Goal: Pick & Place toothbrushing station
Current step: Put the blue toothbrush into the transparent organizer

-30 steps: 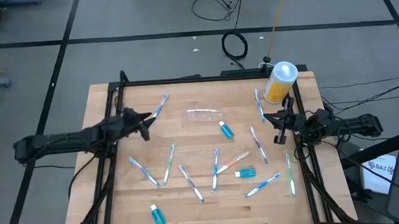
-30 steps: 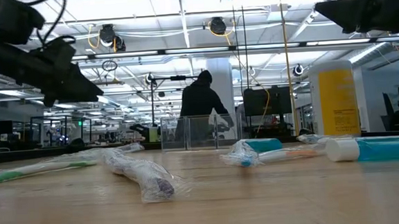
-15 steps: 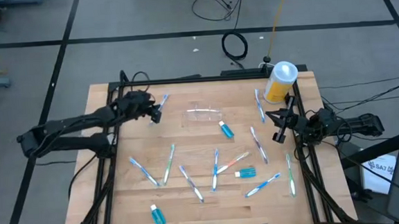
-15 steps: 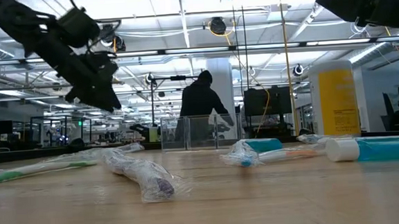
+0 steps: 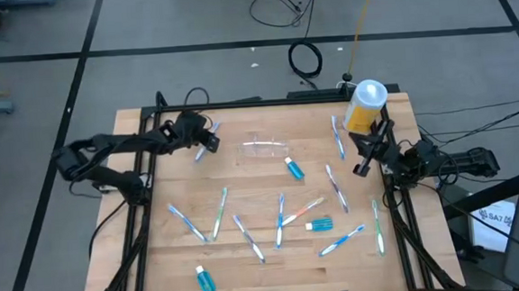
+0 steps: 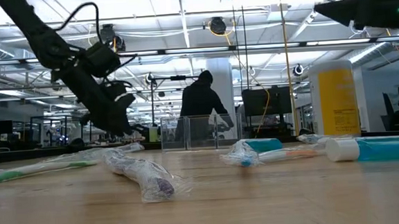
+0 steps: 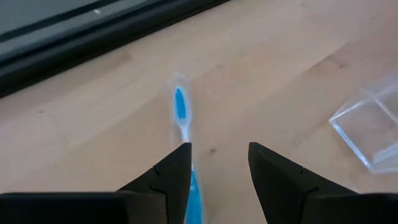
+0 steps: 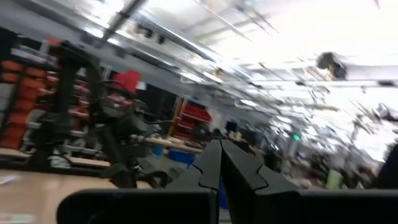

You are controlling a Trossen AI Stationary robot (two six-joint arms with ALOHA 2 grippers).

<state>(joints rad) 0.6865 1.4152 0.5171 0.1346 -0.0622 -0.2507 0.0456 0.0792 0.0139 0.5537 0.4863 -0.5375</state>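
From above, the left end effector [image 5: 203,142] hovers over the far-left part of the wooden worktop [image 5: 244,187], right at a blue-and-white toothbrush [image 5: 210,137] lying there. Its wrist camera fills in what the overhead cannot: the two dark, wedge-shaped fingers [image 7: 173,171] stand apart with nothing between them, and the toothbrush [image 7: 181,124], its blue head in a thin clear wrapper, lies on the pale wood grain, its handle running under one of the fingers. The same view catches a corner of the clear plastic divided box, standing upright just beside; overhead, the box [image 5: 265,148] is a faint glassy outline near the worktop's far middle.

The right end effector [image 5: 362,162] waits at the right edge by the yellow bottle [image 5: 362,108], its fingers [image 8: 219,165] pressed together, empty.

More slim toothbrushes [image 5: 280,219] lie scattered over the near half, with teal bottles among them. The level view alone shows the crinkled wrappers [image 6: 144,176] and a person [image 6: 201,108] in dark clothing beyond the worktop.
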